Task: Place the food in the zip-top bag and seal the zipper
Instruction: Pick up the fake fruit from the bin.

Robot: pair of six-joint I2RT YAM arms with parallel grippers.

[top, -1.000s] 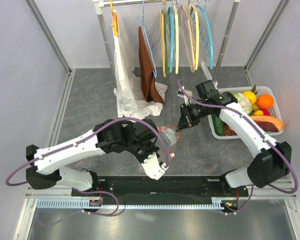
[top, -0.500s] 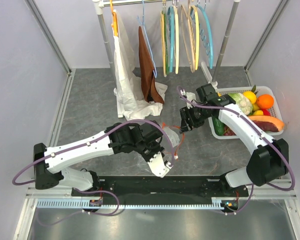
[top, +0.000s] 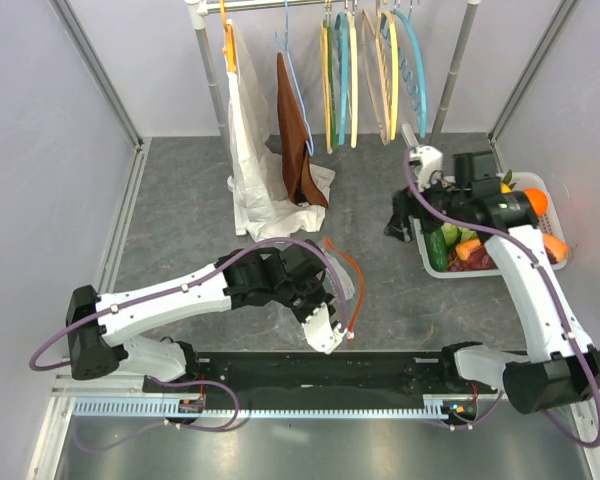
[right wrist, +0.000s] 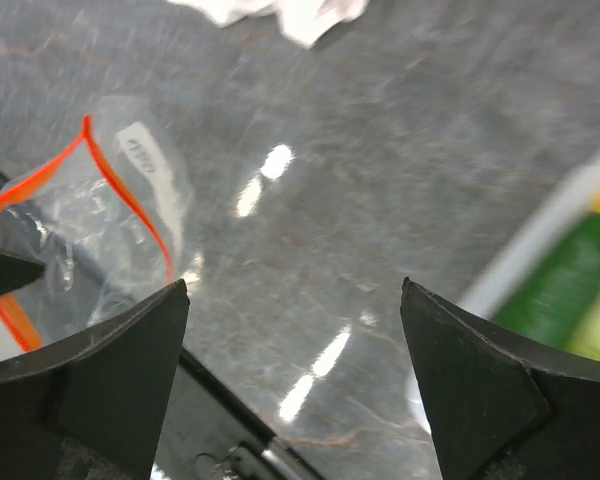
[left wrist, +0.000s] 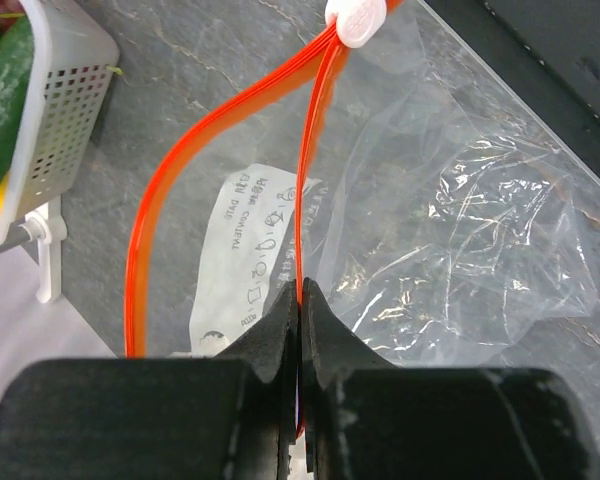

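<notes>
Stretching under both arms, the grey table (top: 190, 240) carries a white basket (left wrist: 62, 108) at its right side, with the cucumber (top: 437, 248) and the orange (top: 535, 200) inside it. The clear bag (left wrist: 460, 200) hangs over the table near the front edge, well apart from the basket. The right gripper (right wrist: 292, 290) hangs just left of the basket, spread wide and holding nothing. The left gripper (left wrist: 298, 292) pinches the zipper (left wrist: 135, 290), whose two orange-red strips bow apart, so the mouth gapes.
</notes>
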